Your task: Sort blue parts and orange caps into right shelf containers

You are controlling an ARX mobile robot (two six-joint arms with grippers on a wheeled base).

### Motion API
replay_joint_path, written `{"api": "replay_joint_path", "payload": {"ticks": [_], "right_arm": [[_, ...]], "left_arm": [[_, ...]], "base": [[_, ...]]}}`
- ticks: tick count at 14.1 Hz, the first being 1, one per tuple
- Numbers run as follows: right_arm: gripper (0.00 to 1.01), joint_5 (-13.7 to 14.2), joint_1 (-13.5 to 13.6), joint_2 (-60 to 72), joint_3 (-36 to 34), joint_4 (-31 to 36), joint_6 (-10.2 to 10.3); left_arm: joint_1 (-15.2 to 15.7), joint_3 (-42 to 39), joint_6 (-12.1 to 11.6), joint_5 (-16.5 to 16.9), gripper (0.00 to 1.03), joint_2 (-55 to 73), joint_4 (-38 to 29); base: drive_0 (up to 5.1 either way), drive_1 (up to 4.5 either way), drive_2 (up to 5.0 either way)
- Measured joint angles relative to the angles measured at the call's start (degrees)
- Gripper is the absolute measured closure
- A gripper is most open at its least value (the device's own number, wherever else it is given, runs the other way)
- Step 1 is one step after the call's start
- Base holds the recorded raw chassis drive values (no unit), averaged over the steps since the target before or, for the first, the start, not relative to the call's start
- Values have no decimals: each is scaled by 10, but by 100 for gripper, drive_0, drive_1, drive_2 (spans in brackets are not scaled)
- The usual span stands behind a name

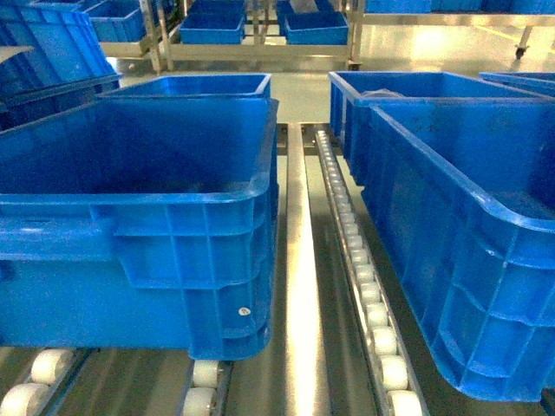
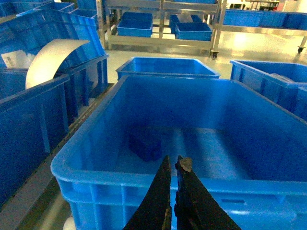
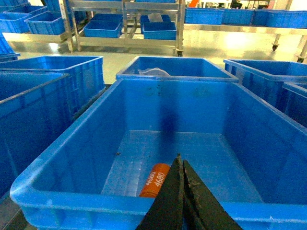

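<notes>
orange cap [image 3: 154, 180]: lies on the floor of the near blue crate [image 3: 62, 168] in the right wrist view; white digits printed along its side, upside down to the camera, roughly "4680" in two rows, not fully sure.
white sheet [image 2: 14, 58]: faint dark marks, too small to read.

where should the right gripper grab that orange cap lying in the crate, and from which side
Grip the orange cap across its round body near mid-length, coming straight down from above. It lies on its side on the crate floor near the front wall, so the tall walls block a sideways approach. The right gripper, shut now, points level forward from in front of the crate and must open first.
</notes>
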State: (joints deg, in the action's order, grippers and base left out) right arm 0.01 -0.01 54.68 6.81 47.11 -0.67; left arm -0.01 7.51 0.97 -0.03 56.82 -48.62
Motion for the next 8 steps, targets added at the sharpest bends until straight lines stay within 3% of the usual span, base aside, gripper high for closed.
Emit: {"api": "replay_joint_path", "payload": {"ticks": [2,3,6,8], "right_arm": [[100,0,0,-42,-17,-25,0],[100,0,0,-56,-41,0,0],[100,0,0,-147,-60,-83,0],[100,0,0,-168,-60,-101,0]], "left_arm": [[0,-19,0,0,101,-43,26],[0,-46,0,0,101,-61,1],[0,-68,0,0,101,-148,80],[0,-68,0,0,101,-170,100]], "base": [[0,0,0],[0,0,0],[0,0,0],[0,0,0]]}}
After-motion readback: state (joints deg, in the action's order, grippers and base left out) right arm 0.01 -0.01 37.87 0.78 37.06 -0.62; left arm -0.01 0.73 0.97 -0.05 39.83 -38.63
